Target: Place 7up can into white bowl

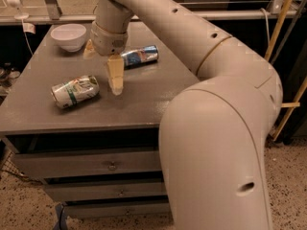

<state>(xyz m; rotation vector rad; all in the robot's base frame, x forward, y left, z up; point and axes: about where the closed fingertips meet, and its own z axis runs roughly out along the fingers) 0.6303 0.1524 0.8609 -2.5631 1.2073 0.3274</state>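
Note:
The 7up can [75, 91], whitish-silver with green markings and dented, lies on its side near the front left of the grey table [144, 99]. The white bowl [69, 36] stands at the table's back left corner, empty. My gripper [101, 74] hangs over the table between the two cans, just right of the 7up can and above it. It is open and holds nothing. One finger [115, 78] points down at the table; the other [89, 50] shows partly behind the wrist.
A blue and silver can [140, 56] lies on its side just right of the gripper. My large arm fills the right half of the view. Drawers [111, 166] are below the table top. A yellow pole [288, 47] stands at the right.

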